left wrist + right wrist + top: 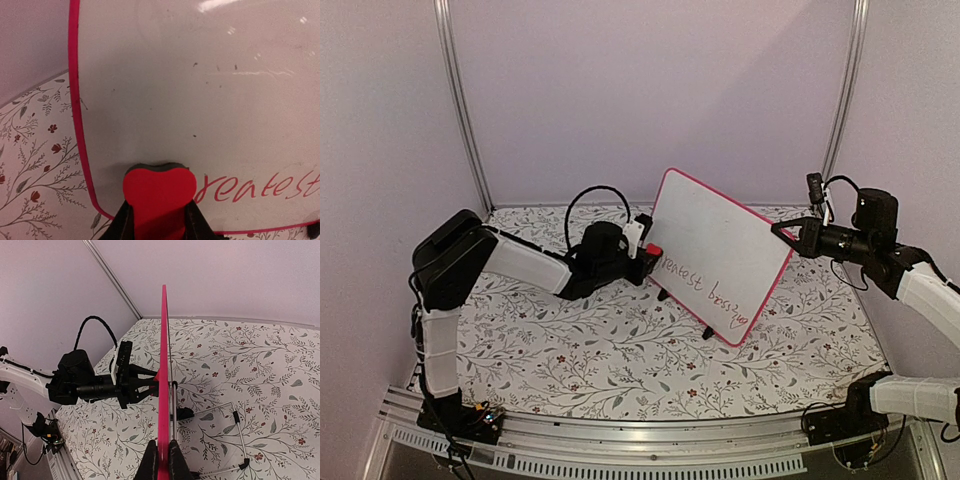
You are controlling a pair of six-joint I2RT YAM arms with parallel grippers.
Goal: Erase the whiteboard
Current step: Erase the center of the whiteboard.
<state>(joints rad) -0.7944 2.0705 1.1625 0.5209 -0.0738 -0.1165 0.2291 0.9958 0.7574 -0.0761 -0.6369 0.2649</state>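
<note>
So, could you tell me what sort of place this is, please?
Probably a robot test cell, not a home: plain pale walls framed by aluminium posts, a floral-covered table, and arms bolted to a metal rail.

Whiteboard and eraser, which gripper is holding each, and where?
Right gripper clamps the whiteboard by its frame edge; left gripper grips the red eraser by its sides.

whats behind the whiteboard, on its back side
In the right wrist view, a thin wire stand with black caps extends from the whiteboard's back over the floral table. From above, the board itself covers that stand.
</note>
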